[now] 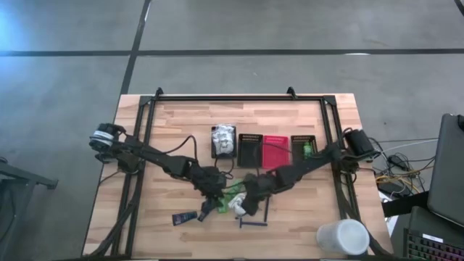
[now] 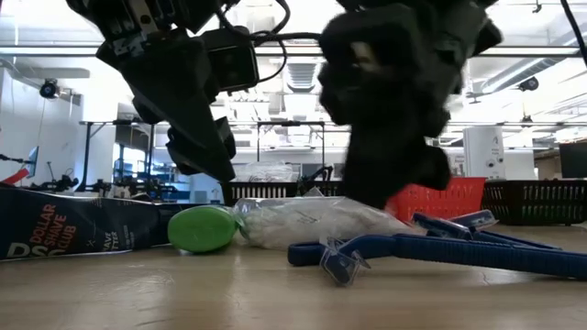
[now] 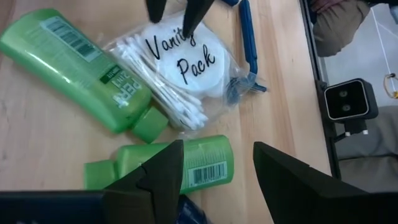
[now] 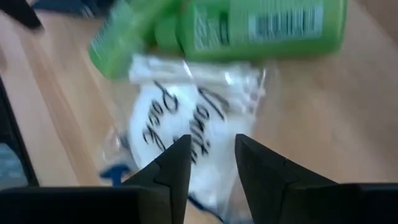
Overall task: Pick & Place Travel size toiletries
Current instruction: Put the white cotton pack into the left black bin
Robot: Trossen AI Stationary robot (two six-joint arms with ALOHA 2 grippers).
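Red bin [image 1: 275,151]: nothing visible inside; far-left black bin [image 1: 223,142] holds white packets, far-right black bin [image 1: 304,147] green bottle. Right tool [image 4: 208,163] narrow-open over Vanity Pack packet [image 4: 180,134] on counter [image 1: 304,225] in front of red bin; left tool [image 3: 214,168] wide over green bottle [image 3: 186,165]

Even overhead light, tabletop [image 1: 181,123] bright with only soft shadows under the arms. Low view is backlit by ceiling strip lights [image 2: 514,55]; both arms read as near-black silhouettes and anything nearer than the blue razor [image 2: 440,249] is soft. Right wrist view is motion-blurred across the vanity pack [image 4: 186,143]; left wrist view is sharp there, print readable.
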